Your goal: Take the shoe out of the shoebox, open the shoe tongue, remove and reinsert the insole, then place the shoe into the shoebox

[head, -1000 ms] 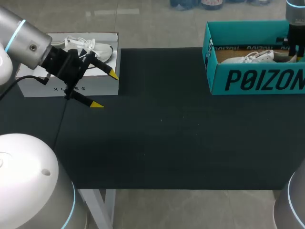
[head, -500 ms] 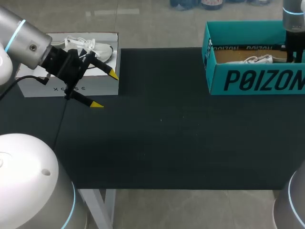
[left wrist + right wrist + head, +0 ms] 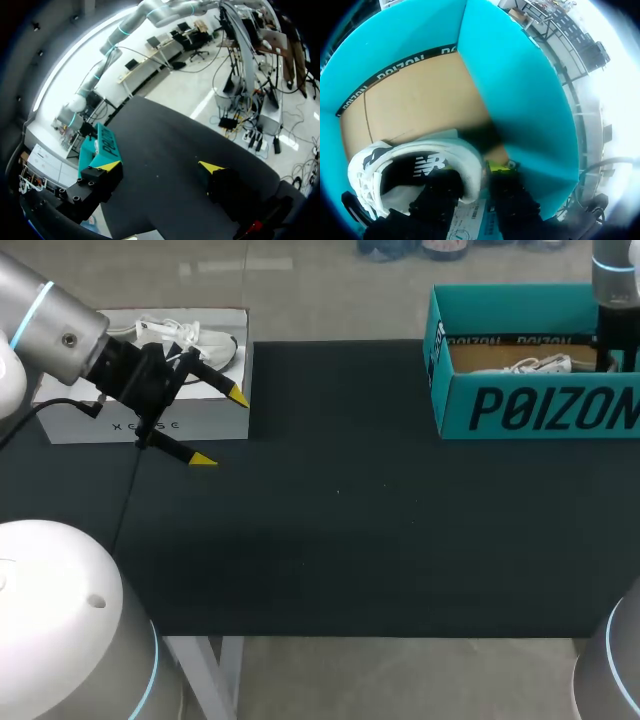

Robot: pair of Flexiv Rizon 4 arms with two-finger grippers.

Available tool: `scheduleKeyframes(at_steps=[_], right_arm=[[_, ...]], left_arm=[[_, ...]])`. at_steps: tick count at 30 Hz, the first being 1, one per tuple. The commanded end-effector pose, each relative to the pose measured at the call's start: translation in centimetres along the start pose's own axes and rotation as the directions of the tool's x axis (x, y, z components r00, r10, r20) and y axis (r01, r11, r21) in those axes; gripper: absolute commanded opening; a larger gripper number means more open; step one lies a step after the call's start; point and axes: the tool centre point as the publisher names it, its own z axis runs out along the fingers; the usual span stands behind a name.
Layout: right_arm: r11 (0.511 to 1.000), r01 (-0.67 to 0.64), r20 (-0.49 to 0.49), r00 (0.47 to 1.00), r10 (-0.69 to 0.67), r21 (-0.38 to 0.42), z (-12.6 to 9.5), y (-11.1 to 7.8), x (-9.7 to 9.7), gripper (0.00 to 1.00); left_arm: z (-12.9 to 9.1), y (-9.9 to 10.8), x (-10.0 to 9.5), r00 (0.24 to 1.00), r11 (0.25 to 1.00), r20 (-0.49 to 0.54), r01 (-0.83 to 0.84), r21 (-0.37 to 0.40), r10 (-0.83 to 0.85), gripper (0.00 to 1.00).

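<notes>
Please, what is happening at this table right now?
The right gripper is down inside the teal shoebox, its fingers opening at the heel of the white shoe lying there. The left gripper hangs open over the black table, by a white box that holds another white shoe.
</notes>
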Motion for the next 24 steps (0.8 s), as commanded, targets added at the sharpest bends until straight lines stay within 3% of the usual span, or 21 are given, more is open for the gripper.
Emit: scheduleKeyframes(at_steps=[1, 14, 24], right_arm=[[1.000, -0.005, -0.011, 1.000, 0.005, -0.020, -1.1, -0.3, -0.4, 1.00], [0.994, 0.022, -0.079, 0.996, -0.030, -0.109, -8.5, -1.1, -0.3, 1.00], [0.981, 0.060, -0.127, 0.988, -0.084, -0.183, -14.9, -4.8, 0.4, 1.00]], left_arm=[[0.0, 0.0, 0.0, 1.000, 1.000, -0.003, 0.000, -0.002, 0.000, 1.00], [0.0, 0.0, 0.0, 1.000, 1.000, -0.003, 0.000, -0.002, 0.000, 1.00], [0.0, 0.0, 0.0, 1.000, 1.000, -0.003, 0.000, -0.002, 0.000, 1.00]])
